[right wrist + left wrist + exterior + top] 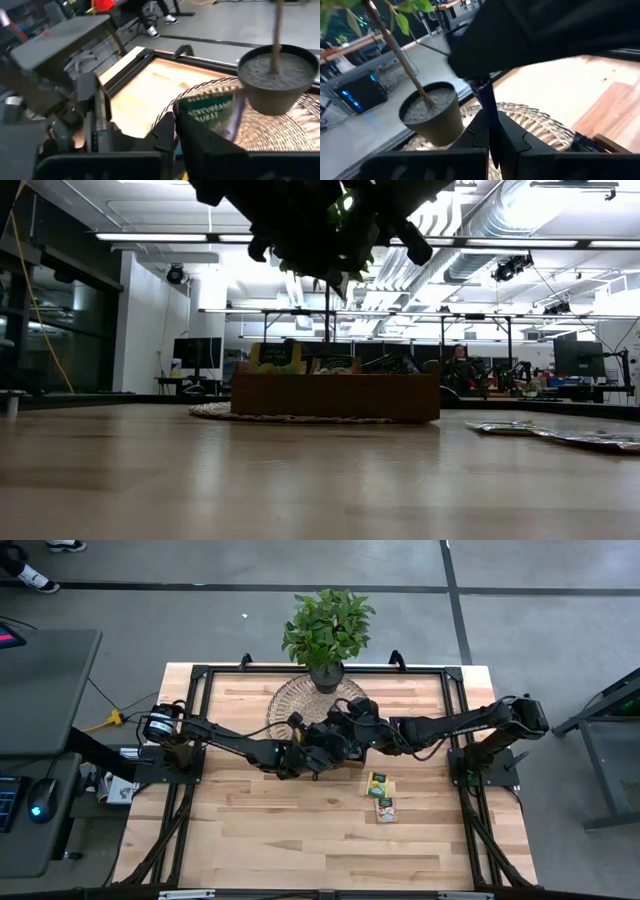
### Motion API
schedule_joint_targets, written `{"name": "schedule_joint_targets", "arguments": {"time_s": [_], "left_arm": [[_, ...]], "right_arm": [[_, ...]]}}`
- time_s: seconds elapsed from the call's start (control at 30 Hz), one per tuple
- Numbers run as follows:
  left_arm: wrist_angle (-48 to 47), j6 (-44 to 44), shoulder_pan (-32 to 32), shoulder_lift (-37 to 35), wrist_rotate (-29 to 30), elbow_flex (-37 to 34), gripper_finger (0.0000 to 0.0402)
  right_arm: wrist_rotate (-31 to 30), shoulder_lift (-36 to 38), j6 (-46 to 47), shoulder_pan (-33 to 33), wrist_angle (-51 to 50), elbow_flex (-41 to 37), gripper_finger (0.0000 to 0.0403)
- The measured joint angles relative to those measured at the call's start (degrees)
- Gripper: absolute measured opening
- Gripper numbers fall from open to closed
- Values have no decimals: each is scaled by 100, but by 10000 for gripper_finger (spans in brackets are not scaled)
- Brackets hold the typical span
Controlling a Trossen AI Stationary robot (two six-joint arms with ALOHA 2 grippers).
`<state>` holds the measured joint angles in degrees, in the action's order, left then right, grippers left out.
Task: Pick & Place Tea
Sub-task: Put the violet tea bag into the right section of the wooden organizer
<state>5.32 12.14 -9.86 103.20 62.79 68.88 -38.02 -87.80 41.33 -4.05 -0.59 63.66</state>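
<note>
Both arms meet over the table's middle, above the wooden tray [335, 396], which stands on a woven mat [210, 412] with sachets upright in it. My left gripper [492, 134] [318, 748] is shut on a green tea sachet [489, 107] seen edge-on. My right gripper [175, 135] [352, 730] is shut on the same green tea sachet [210, 117], with a printed label. Two more sachets [381, 796] lie flat on the table to the right of the arms. In the high view the arms hide the tray. My left gripper pinches the green sachet between its two fingers at the sachet's lower edge [492, 145]. The sachet stands up out of the fingers, thin edge toward the camera, lifted clear of the table. My right gripper pinches the same sachet at its lower left corner [181, 125] between the two fingers. The sachet's printed face shows beyond the fingers, tilted and lifted clear above the mat.
A potted plant [325, 635] stands on the far part of the woven mat [290, 700], close behind both grippers; its pot [275, 75] shows in both wrist views. A black frame [200, 675] rims the table. Bare wood [300, 840] lies toward the near edge.
</note>
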Motion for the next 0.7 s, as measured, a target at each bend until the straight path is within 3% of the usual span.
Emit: {"name": "schedule_joint_targets", "arguments": {"time_s": [0.2,0.37,0.47,0.7], "left_arm": [[-146,34,-1,-2,-175,0,1],[-213,55,-66,0,-353,0,0],[-256,27,-106,0,-599,0,0],[-170,-74,-101,-74,-1434,-4,0]], "right_arm": [[770,16,-417,221,38,2,93],[1885,115,-1071,516,-63,2,140],[2563,290,-1586,669,-427,2,153],[3175,1025,-3141,747,-1771,13,151]]}}
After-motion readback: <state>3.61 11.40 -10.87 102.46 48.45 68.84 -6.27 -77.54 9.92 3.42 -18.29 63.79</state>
